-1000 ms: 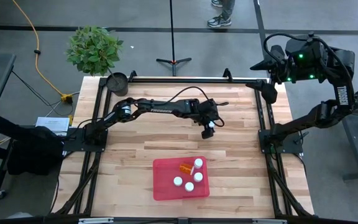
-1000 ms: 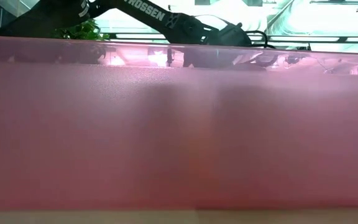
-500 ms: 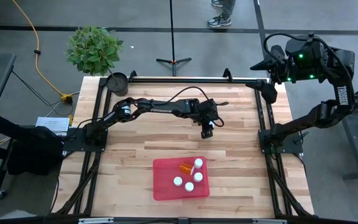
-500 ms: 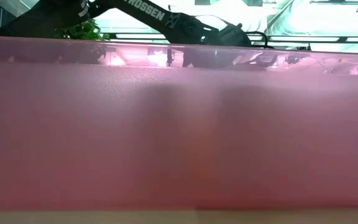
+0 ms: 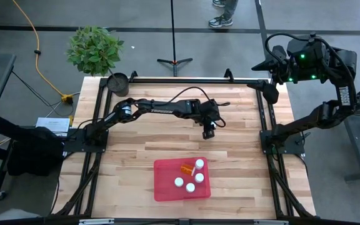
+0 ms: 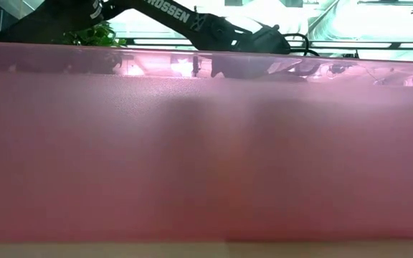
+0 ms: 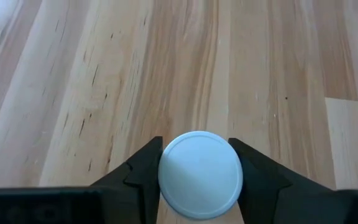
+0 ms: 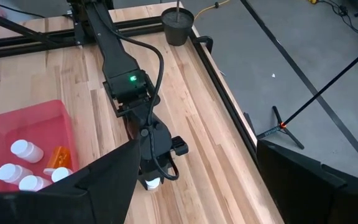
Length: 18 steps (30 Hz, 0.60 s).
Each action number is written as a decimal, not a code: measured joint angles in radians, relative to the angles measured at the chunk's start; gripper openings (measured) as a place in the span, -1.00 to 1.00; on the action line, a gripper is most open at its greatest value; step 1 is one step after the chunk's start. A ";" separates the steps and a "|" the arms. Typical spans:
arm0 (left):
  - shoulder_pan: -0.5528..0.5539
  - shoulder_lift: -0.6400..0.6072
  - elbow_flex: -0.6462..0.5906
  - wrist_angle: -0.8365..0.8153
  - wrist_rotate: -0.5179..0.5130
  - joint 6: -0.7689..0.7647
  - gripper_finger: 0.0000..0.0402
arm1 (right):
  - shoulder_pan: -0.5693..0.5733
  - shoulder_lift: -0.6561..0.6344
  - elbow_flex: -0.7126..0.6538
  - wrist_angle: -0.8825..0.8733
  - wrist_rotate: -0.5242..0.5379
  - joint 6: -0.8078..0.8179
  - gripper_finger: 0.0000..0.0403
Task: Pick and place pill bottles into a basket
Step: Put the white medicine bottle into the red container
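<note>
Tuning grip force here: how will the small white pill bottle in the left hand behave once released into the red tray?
The small white pill bottle, clamped in the left hand, is round, so it may roll if tipped. One orange bottle already lies sideways in the shallow red tray. It is probably light and stiff.

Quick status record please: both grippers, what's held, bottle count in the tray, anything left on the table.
left gripper: over the bare table, between the back rail and the tray, shut on a white bottle
right gripper: open, empty; right arm parked beyond the table's back right corner
tray: near the front edge, red
bottles in tray: five; four white, one orange
loose bottles on table: none seen
other: black pot at the back left corner, plant behind it
</note>
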 joint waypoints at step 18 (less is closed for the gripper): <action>0.043 -0.022 0.304 -0.326 -0.078 0.096 -0.06 | 0.000 -0.002 0.000 0.000 0.000 0.005 0.55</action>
